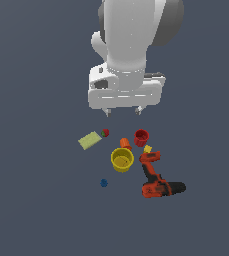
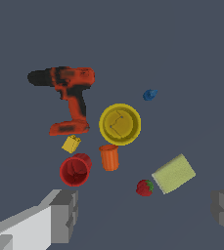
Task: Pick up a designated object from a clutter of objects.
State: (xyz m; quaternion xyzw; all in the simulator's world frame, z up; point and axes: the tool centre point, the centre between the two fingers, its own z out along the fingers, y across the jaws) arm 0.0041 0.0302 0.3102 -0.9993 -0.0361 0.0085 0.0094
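- Gripper [image 1: 122, 111] high above the clutter, fingers [image 2: 64, 215] spread wide, holding nothing.
- Drill [image 1: 154, 177] lies on its side on the grey floor [image 1: 36, 200], at the exterior view's right edge of the pile, nothing on it.
- Yellow cup [image 1: 121, 160] just beside the drill's base; orange cylinder [image 1: 125, 143] and yellow block [image 1: 147, 148] near it.
- Red cup [image 1: 141, 137] close to the block.
- Berry [image 1: 105, 132] next to green card [image 1: 90, 140].
- Blue ball [image 1: 104, 183] apart from the rest.

The claw [image 1: 122, 111] hangs straight down, fingers spread wide (nothing between them).
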